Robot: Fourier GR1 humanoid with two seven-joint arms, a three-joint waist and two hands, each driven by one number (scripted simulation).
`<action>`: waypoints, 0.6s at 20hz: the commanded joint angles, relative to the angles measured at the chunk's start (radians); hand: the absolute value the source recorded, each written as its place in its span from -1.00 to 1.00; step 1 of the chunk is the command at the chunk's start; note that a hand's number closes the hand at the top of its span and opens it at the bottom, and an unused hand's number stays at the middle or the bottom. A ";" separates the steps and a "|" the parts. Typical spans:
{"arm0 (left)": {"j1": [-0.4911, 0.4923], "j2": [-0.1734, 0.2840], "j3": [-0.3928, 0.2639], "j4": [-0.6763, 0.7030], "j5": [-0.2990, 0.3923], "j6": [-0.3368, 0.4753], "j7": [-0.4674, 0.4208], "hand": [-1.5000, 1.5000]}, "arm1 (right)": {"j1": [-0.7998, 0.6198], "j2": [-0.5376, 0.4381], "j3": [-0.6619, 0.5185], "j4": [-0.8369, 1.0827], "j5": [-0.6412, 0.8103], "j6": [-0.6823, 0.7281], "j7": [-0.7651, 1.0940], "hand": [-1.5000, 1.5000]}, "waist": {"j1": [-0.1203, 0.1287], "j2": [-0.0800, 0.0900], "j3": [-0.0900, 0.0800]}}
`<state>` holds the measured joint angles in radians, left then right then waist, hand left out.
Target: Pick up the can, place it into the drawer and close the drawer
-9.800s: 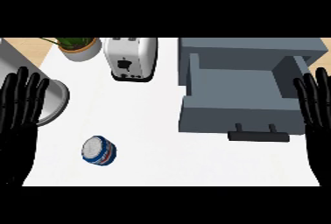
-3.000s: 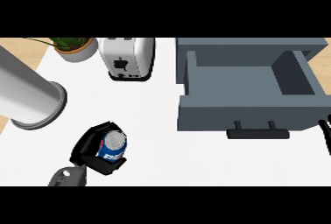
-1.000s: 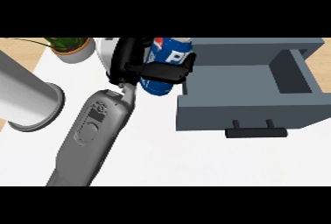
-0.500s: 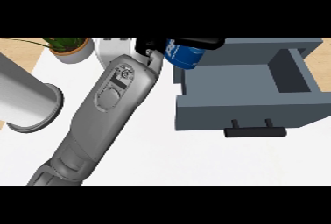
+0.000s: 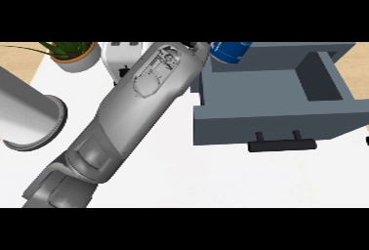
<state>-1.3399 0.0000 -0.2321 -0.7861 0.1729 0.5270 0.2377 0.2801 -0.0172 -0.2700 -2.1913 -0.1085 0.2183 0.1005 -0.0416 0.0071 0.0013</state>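
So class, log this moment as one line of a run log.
phase: carry | can: at drawer's far-left corner, top edge of view | drawer: open | left hand: hidden

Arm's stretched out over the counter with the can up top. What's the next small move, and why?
Probably bring the can right and toward the robot, then lower it. It shows at the view's top edge, over the drawer's back-left corner, not above the open cavity. The hand itself is barely in view.

Can cut off by the top edge; left hand hidden past the forearm; grip indeterminable
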 commanded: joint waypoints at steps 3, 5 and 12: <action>-0.076 0.000 -0.021 0.154 0.073 -0.006 -0.085 1.00 | 0.027 0.016 0.022 0.015 0.017 0.003 -0.053 -1.00 | -0.005 0.001 0.000; -0.120 0.000 -0.074 0.218 0.116 0.048 -0.097 1.00 | -0.011 0.009 0.035 -0.022 0.006 0.003 0.019 -1.00 | -0.035 0.007 0.001; -0.138 0.000 -0.156 0.268 0.216 0.048 -0.113 1.00 | -0.082 -0.029 -0.011 0.066 0.006 -0.008 0.020 -1.00 | -0.028 0.006 0.001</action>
<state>-1.4682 0.0000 -0.3346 -0.5429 0.3325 0.5601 0.1306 0.2166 -0.0318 -0.2659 -2.1527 -0.0985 0.2075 0.1197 -0.0665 0.0137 0.0018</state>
